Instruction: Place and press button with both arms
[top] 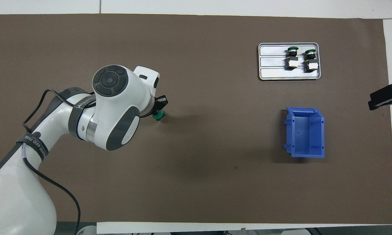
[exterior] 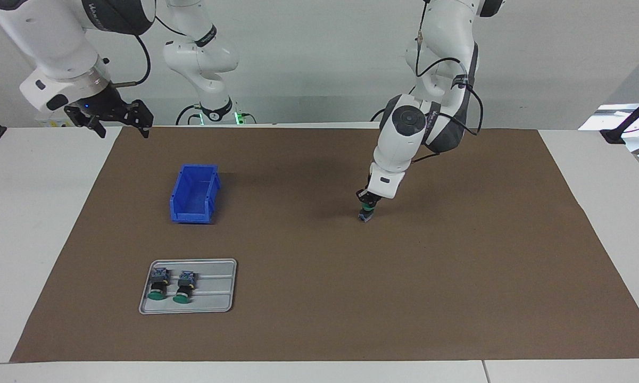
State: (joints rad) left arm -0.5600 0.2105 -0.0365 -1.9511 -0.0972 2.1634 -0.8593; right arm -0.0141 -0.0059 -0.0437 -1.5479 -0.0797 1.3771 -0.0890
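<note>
The left pincer is low over the brown mat, near the middle of the counter; it is squeezed tight on the button (green cap up by the fingers, blue-grey block pointing down at the mat); I cannot tell if the block touches the mat. The right pincer waits up high over the middle of the mat's right edge, its fingers wide apart, holding nothing. Two more buttons lie side by side on the grey tray; the blue bin sits nearer to the robots than the tray.
</note>
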